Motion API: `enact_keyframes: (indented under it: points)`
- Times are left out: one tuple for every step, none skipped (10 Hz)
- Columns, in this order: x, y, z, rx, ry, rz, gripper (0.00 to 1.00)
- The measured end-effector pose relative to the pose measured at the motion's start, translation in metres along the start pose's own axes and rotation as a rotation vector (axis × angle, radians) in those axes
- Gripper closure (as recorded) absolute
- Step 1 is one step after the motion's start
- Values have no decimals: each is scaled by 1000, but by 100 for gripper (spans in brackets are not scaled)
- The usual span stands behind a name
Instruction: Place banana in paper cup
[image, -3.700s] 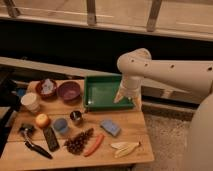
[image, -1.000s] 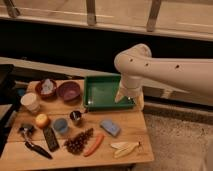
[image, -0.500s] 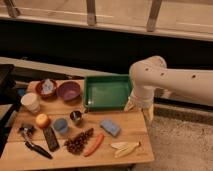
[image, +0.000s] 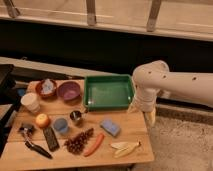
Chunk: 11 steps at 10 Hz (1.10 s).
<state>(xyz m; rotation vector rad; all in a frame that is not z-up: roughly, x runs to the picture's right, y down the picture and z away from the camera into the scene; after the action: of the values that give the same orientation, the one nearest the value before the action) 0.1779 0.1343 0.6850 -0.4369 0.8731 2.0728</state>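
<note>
Gripper (image: 142, 111) hangs open, empty, right of the green tray (image: 108, 78); banana (image: 125, 148) lies before that tray at the table's (image: 131, 129) lip, where a glancing pinch could push it off.

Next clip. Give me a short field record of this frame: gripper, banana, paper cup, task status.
gripper: gripper open, holding nothing, at the right edge of the table, beside the green tray
banana: banana lying near the table's front right corner, apart from the gripper
paper cup: paper cup upright on the table's left side, across the table from the banana
task status: banana not yet in the cup
</note>
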Motion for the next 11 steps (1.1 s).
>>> enact_keyframes:
  points:
    - [1, 2, 0, -1, 3, -1, 25]
    - [4, 3, 6, -6, 33, 2, 25]
    - [8, -1, 19, -16, 80, 10, 25]
    - [10, -4, 31, -23, 117, 18, 25]
    - [15, -8, 51, -35, 170, 32, 25]
    - [19, -11, 66, -41, 214, 41, 25]
    - [26, -15, 80, -46, 259, 50, 25]
    - [33, -16, 88, -50, 288, 54, 25]
    - [41, -18, 96, -52, 320, 58, 25]
    - [49, -18, 103, -51, 347, 56, 25]
    - [58, -16, 109, -48, 371, 51, 25]
